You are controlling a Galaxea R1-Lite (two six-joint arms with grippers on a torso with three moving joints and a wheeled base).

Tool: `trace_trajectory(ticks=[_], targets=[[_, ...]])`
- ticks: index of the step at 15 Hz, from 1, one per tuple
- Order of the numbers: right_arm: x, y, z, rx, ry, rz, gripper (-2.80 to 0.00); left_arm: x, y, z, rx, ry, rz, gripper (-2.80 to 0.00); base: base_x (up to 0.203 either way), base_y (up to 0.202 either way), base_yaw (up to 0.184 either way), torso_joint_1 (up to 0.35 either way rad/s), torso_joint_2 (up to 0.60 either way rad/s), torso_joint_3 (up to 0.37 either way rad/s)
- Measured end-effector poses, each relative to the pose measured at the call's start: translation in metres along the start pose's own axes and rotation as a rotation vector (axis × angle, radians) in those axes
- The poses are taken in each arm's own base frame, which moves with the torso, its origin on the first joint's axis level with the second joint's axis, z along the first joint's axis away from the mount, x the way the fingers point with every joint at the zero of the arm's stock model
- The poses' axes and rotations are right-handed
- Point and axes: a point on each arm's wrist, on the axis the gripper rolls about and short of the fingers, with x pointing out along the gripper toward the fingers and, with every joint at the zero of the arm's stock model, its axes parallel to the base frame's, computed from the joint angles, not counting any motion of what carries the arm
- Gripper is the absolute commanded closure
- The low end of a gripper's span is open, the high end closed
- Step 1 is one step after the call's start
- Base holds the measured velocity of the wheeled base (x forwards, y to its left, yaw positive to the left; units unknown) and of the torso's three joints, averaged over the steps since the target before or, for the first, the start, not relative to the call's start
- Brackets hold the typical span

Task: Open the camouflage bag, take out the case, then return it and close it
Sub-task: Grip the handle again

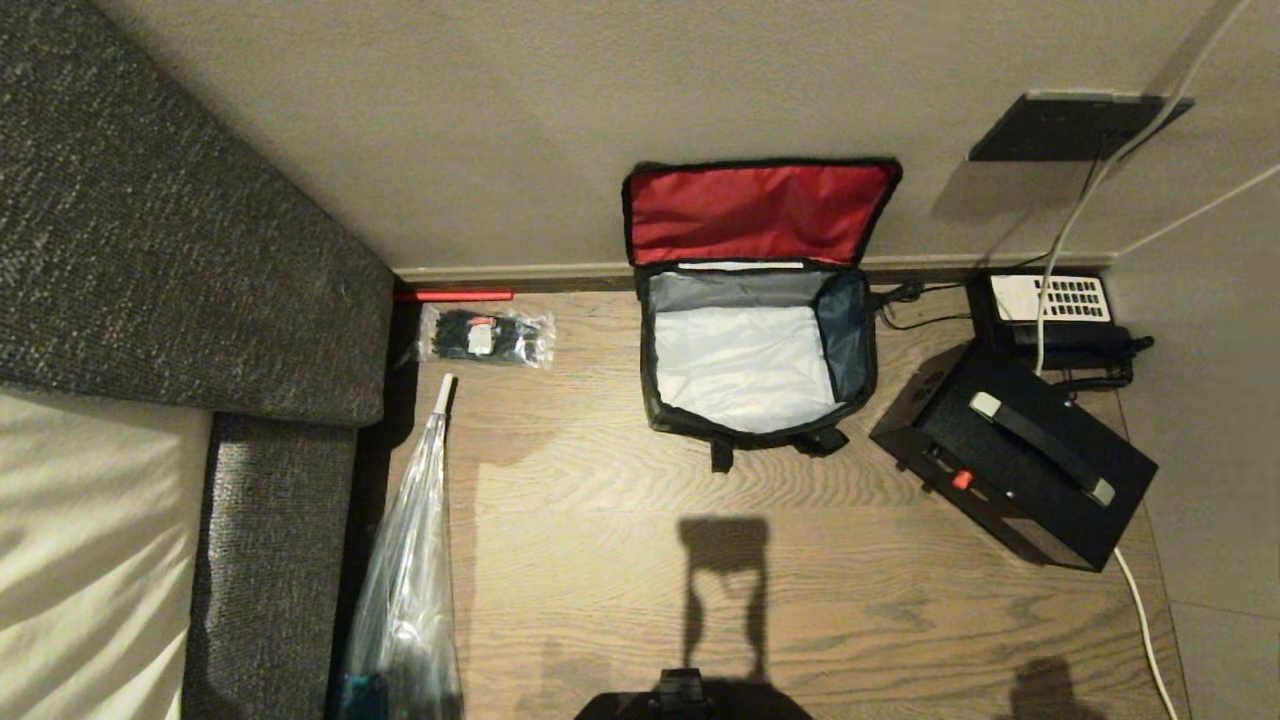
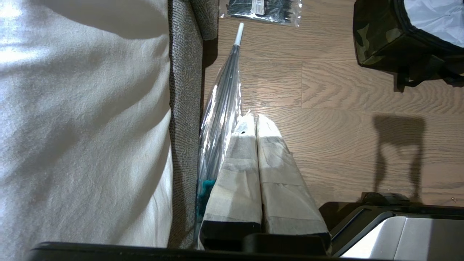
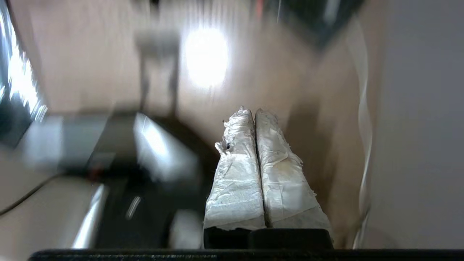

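I have the camouflage bag (image 1: 757, 330) standing against the wall with its red-lined lid flipped up, so the pale interior is free to take the case (image 1: 1015, 455), which sits just right of the bag on the wooden floor. Both my left tool (image 2: 256, 121) and right tool (image 3: 255, 114) show their wrapped fingers pressed together, holding nothing.

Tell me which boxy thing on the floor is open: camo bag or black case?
The camouflage bag: its red-lined lid stands back against the wall, pale interior empty. The case sits closed on the floor to its right, handle up.
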Motion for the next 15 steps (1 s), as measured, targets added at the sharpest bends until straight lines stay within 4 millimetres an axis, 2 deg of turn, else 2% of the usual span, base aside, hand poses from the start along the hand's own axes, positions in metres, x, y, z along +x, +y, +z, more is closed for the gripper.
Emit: trace_trajectory(ticks=[2, 3, 5, 7, 9, 10, 12, 13, 15], targets=[[0.015, 0.002, 0.046, 0.1, 0.101, -0.035, 0.0, 0.0, 0.0, 0.0, 0.0, 0.0, 0.0, 0.0, 0.0, 0.0, 0.0, 0.0, 0.0, 0.0], [0.035, 0.004, 0.079, 0.148, 0.129, -0.069, 0.0, 0.0, 0.0, 0.0, -0.001, 0.0, 0.0, 0.0, 0.0, 0.0, 0.0, 0.0, 0.0, 0.0], [0.098, 0.004, 0.144, 0.228, 0.152, -0.162, 0.0, 0.0, 0.0, 0.0, -0.001, 0.0, 0.0, 0.0, 0.0, 0.0, 0.0, 0.0, 0.0, 0.0], [0.177, 0.002, 0.191, 0.276, 0.121, -0.241, 0.0, 0.0, 0.0, 0.0, -0.001, 0.0, -0.001, 0.0, 0.0, 0.0, 0.0, 0.0, 0.0, 0.0], [0.255, -0.004, 0.211, 0.286, 0.087, -0.304, 0.0, 0.0, 0.0, 0.0, -0.001, 0.0, 0.0, 0.0, 0.0, 0.0, 0.0, 0.0, 0.0, 0.0], [0.291, -0.011, 0.21, 0.292, 0.076, -0.329, 0.0, 0.0, 0.0, 0.0, -0.001, 0.0, -0.001, 0.0, 0.0, 0.0, 0.0, 0.0, 0.0, 0.0], [0.346, -0.027, 0.187, 0.302, 0.098, -0.341, 0.0, 0.0, 0.0, 0.0, -0.001, 0.0, -0.001, 0.0, 0.0, 0.0, 0.0, 0.0, 0.0, 0.0], [0.363, -0.034, 0.171, 0.301, 0.125, -0.329, -2.8, 0.0, 0.0, 0.0, -0.001, 0.0, -0.001, 0.0, 0.0, 0.0, 0.0, 0.0, 0.0, 0.0], [0.379, -0.04, 0.149, 0.251, 0.154, -0.269, -2.8, 0.0, 0.0, 0.0, -0.001, 0.0, 0.0, 0.0, 0.0, 0.0, 0.0, 0.0, 0.0, 0.0]])
